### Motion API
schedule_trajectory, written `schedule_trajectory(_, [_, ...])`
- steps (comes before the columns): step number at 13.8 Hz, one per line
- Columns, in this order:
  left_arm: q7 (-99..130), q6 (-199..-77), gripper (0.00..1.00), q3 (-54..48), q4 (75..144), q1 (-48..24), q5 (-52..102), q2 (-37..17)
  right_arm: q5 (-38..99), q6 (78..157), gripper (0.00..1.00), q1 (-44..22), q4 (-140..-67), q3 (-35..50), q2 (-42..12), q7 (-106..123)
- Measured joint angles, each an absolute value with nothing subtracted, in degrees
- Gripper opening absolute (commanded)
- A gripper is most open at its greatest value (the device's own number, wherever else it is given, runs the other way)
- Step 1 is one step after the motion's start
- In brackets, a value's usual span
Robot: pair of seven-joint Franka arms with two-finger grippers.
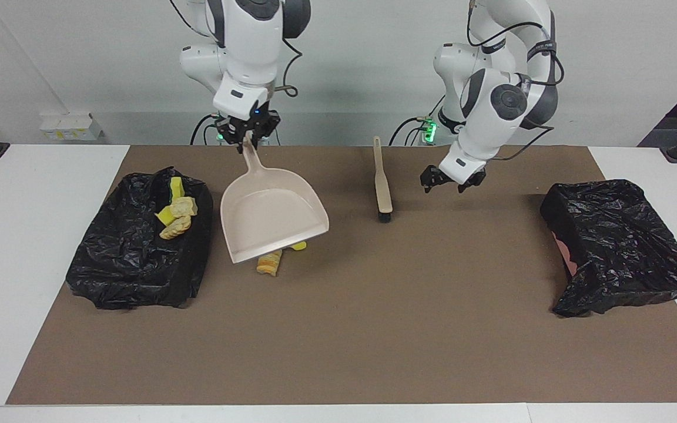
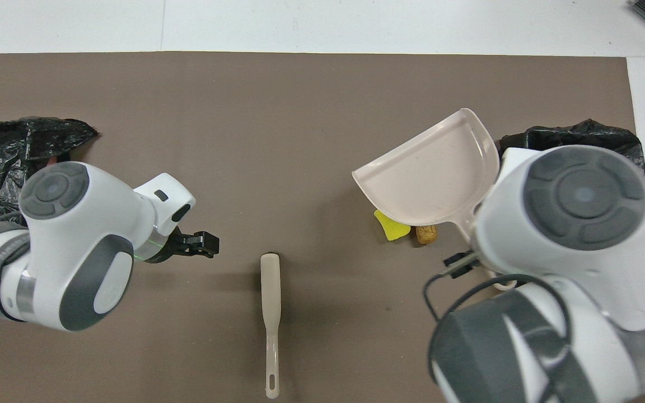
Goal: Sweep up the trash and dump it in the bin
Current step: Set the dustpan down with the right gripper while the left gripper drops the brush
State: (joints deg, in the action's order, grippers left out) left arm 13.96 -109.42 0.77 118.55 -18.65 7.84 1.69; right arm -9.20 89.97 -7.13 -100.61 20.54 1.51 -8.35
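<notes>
My right gripper (image 1: 248,136) is shut on the handle of the beige dustpan (image 1: 271,214), which hangs tilted and empty over the mat beside a black-bagged bin (image 1: 133,258). Several yellow chunks and pastry rolls (image 1: 177,214) lie in that bin. One pastry roll (image 1: 269,262) and one yellow chunk (image 1: 298,245) lie on the mat, partly under the pan's lip. In the overhead view the pan (image 2: 429,179) is over the chunk (image 2: 392,228) and roll (image 2: 426,234). My left gripper (image 1: 450,179) is open and empty, above the mat beside the brush (image 1: 382,182).
The beige brush (image 2: 271,313) with dark bristles lies on the brown mat (image 1: 374,329) between the arms. A second black-bagged bin (image 1: 615,247) stands at the left arm's end of the table. White table borders the mat.
</notes>
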Motion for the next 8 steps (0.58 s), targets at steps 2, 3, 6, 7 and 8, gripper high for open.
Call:
schedule_trajectory(2, [11.2, -107.0, 1.0, 0.79, 114.56, -14.94, 6.76, 0.66, -8.93, 96.49, 0.0, -7.57, -99.07, 27.15, -5.36, -24.39])
schedule_trajectory(3, [9.84, -105.36, 1.0, 0.82, 112.83, -13.41, 5.97, 0.52, -8.82, 99.14, 0.0, -8.07, -96.86, 29.0, -9.4, -31.94])
schedule_trajectory(6, [4.76, -100.22, 1.0, 0.81, 107.27, -8.83, 5.23, 0.33, -8.71, 106.04, 0.0, -10.15, -86.32, 30.71, -22.31, -44.73])
schedule_trajectory(7, [3.07, -98.93, 1.0, 0.82, 105.58, -7.39, 5.11, 0.28, -9.07, 107.95, 0.0, -11.26, -83.22, 30.72, -26.17, -46.95])
schedule_trajectory(8, [1.47, -97.84, 1.0, 0.84, 104.01, -6.06, 4.88, 0.23, -10.55, 109.23, 0.0, -12.39, -80.55, 30.75, -29.78, -48.27])
